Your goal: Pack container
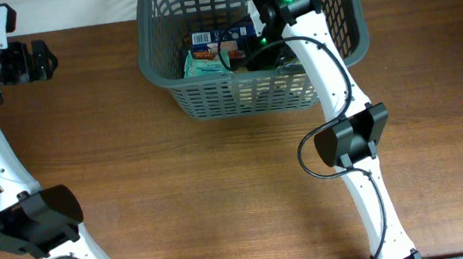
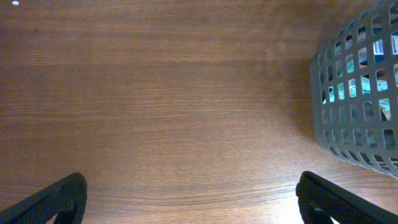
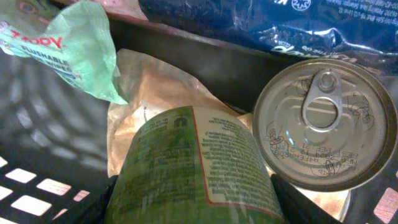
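Our right end effector (image 3: 200,208) is releasing a green tin (image 3: 199,155) inside the basket (image 1: 166,78); the left end effector (image 2: 189,199) hangs open, empty. The bench (image 1: 221,191) is bare: we judge packing nearly done.

The pale green packet (image 3: 74,50) carries red letters ending in "ODY", with "FLUSHABLE" in dark capitals below. The white lettering on the blue bag (image 3: 280,22), the green tin (image 3: 199,168) (fine print only) and the embossed silver lid (image 3: 323,121) cannot be read.
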